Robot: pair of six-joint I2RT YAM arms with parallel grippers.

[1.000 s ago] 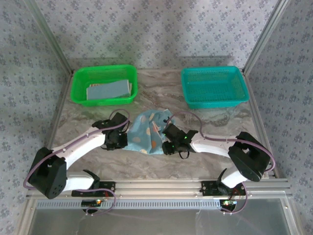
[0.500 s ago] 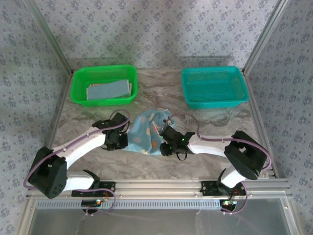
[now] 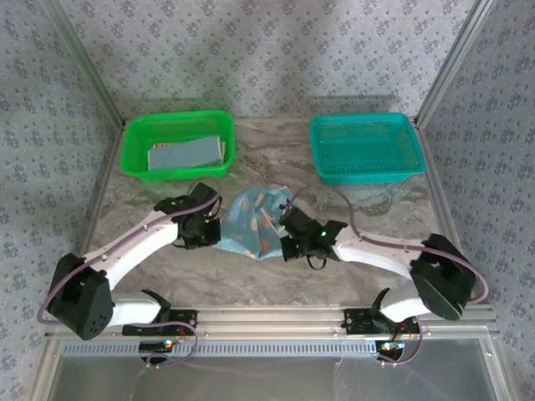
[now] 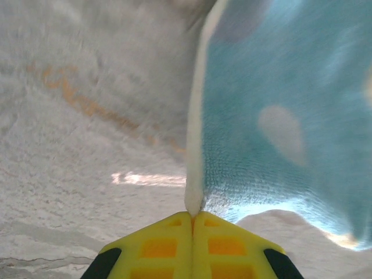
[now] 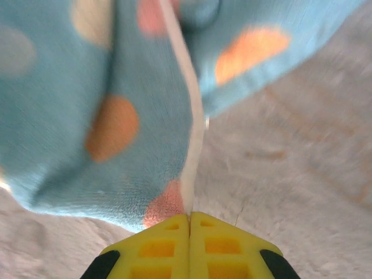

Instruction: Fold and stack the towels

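Observation:
A light blue towel with orange-yellow spots (image 3: 251, 224) hangs bunched between my two grippers at the table's middle. My left gripper (image 3: 209, 236) is shut on its left white hem (image 4: 193, 174), the yellow fingers (image 4: 168, 244) pressed together. My right gripper (image 3: 288, 244) is shut on the right white hem (image 5: 192, 168), with the spotted towel (image 5: 87, 116) spreading away to the left of it and lifted off the marble. A folded towel (image 3: 188, 154) lies in the green basket (image 3: 134, 163).
A teal mesh basket (image 3: 365, 148) stands at the back right. Marble tabletop (image 3: 276, 163) runs between the baskets and behind the towel. Metal frame posts and patterned walls bound the table on both sides and at the back.
The right gripper has closed on the towel's right hem. Both grippers have moved a little away from me and lifted the towel, which has drawn narrower.

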